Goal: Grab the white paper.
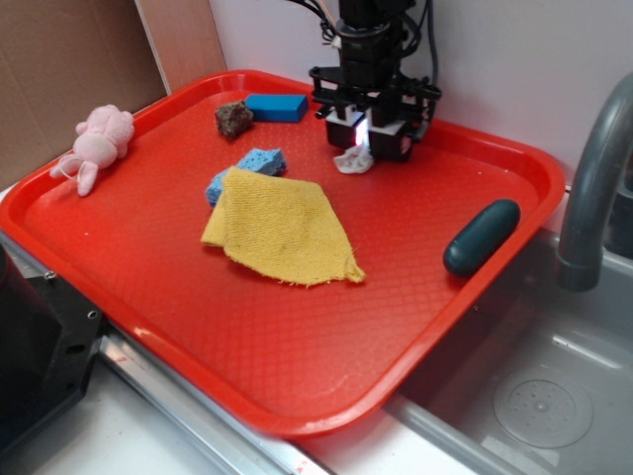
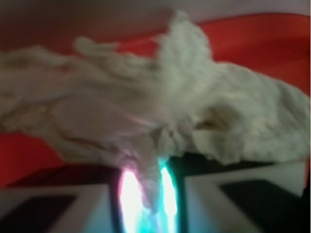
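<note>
Pincer (image 1: 368, 136): closed on the white paper (image 1: 353, 160), at the far side of the red tray (image 1: 297, 386); glowing strips show between its pads in the wrist view.

White paper (image 2: 160, 107): wrinkled wad, pinched at one edge and hanging just below the pincer tips. In the wrist view its long axis runs side to side across the pads, ragged ends spreading left and right.

Blue sponge (image 1: 259, 163): near the pincer, toward the camera and left, partly under the yellow cloth (image 1: 282, 228).

Dark oval object (image 1: 482, 236): to the right, at the tray rim.

Brown lump (image 1: 233, 119) and blue block (image 1: 277, 107): left of the pincer.

Pink plush toy (image 1: 97, 143): far left, well apart.
</note>
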